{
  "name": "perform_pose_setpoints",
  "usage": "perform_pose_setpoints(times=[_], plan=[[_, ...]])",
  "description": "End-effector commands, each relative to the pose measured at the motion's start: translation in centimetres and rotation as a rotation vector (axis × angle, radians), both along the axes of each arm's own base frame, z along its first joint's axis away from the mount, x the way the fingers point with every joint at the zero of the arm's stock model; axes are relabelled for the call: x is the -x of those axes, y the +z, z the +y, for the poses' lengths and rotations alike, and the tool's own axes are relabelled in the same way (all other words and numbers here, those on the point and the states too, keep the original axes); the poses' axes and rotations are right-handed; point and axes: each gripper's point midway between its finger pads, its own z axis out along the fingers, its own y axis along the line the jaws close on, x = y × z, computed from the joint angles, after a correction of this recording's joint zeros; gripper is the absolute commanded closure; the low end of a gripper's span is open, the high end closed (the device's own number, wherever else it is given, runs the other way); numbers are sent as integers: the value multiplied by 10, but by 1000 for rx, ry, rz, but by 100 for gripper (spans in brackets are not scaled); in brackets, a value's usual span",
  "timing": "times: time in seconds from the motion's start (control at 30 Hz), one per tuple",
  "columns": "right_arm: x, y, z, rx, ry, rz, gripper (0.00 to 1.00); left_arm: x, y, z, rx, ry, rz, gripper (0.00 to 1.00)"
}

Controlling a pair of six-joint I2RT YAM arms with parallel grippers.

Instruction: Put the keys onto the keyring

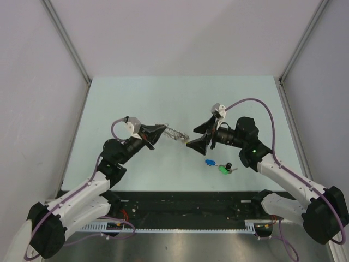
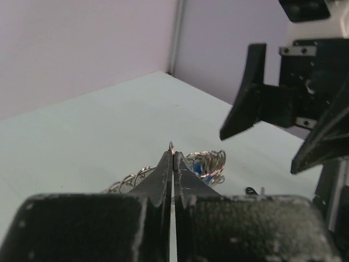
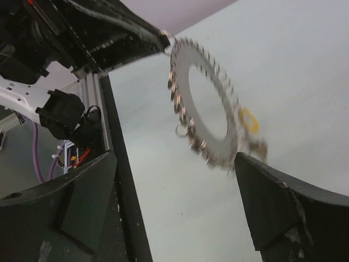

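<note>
Keys (image 1: 217, 165): blue, green and black heads, lying close together on the table (image 1: 136, 98), lower right of centre in the top view, nearest the arm bases. They look tiny, light and stiff. They will likely skid on the smooth top, so each is best pinched flat across its plastic head.
Left gripper (image 2: 172, 158): jaws fully closed, pinching one wire loop at the ring's rim and holding the ring off the table.
Keyring (image 3: 181, 87): flat grey ring fringed with small wire loops, in the air at mid-frame between the two grippers. It looks rigid and light. Held by a single loop, it will probably swing or twist if pushed, and the loops look easy to bend.
Yellow key (image 3: 249, 120): at the ring's far edge. Whether it is threaded on a loop cannot be told.
Right gripper (image 1: 197, 136): jaws spread wide, holding nothing, facing the ring's free end from close by.
</note>
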Motion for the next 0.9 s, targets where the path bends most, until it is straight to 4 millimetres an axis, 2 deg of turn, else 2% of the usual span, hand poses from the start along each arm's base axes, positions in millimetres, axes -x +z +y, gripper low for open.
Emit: perform_pose_setpoints(times=[0.0, 0.03, 0.2, 0.43, 0.7, 0.87], plan=[[-2, 56, 5, -84, 85, -188, 7, 27, 49, -18, 10, -180, -221, 100], [-4, 65, 4, -96, 90, -207, 9, 32, 51, -22, 14, -216, -228, 100], [5, 84, 10, -123, 173, -250, 14, 42, 63, -29, 40, -295, -248, 100], [10, 87, 18, -127, 253, -259, 36, 61, 80, -33, 97, -396, -279, 100], [10, 88, 28, -136, 294, -274, 61, 67, 81, -37, 134, -451, -267, 100], [19, 89, 33, -131, 350, -284, 63, 68, 84, -39, 157, -469, -260, 100]])
